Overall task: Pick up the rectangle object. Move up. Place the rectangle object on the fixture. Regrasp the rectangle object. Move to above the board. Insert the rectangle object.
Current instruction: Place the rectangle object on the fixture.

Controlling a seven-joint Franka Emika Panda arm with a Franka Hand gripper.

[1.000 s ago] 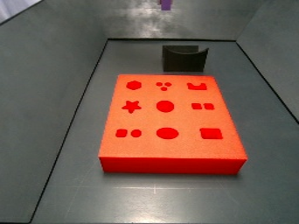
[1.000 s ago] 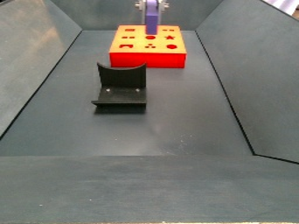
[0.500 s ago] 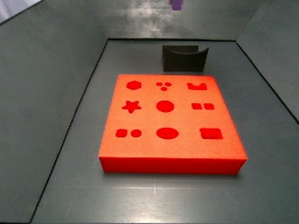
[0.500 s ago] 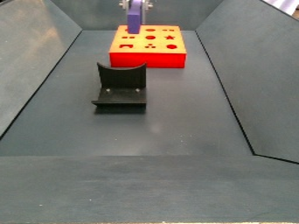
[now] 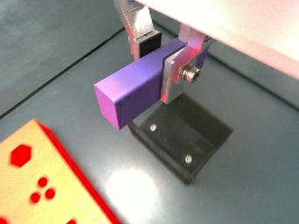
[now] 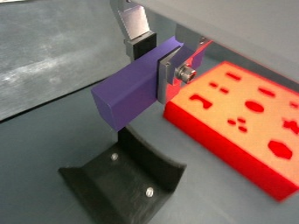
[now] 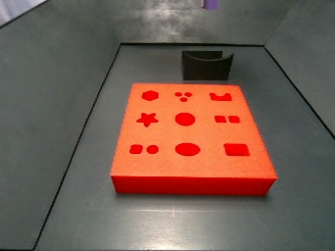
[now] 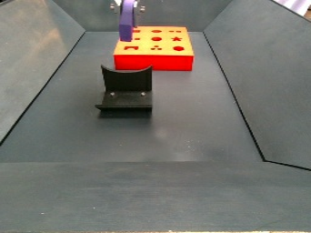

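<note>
My gripper point(image 5: 162, 59) is shut on the purple rectangle object point(image 5: 131, 85), which lies level and crosswise between the silver fingers; both wrist views show this point(image 6: 158, 63). The block point(image 6: 126, 94) hangs in the air above the dark fixture point(image 6: 122, 175), whose curved notch is empty. In a side view the block point(image 8: 126, 19) is high up, just beyond the fixture point(image 8: 125, 89) and in front of the orange-red board point(image 8: 155, 47). In a side view only the block's lower tip point(image 7: 211, 4) shows at the top edge, above the fixture point(image 7: 207, 65). The board point(image 7: 190, 137) lies flat with empty cut-outs.
The dark grey floor is bounded by sloping grey walls point(image 8: 36, 73) on both sides. The board's corner point(image 5: 30, 184) lies close beside the fixture point(image 5: 181, 136) in a wrist view.
The gripper has carried the purple block sideways toward the fixture, staying at the same height. Board and fixture have not moved.
</note>
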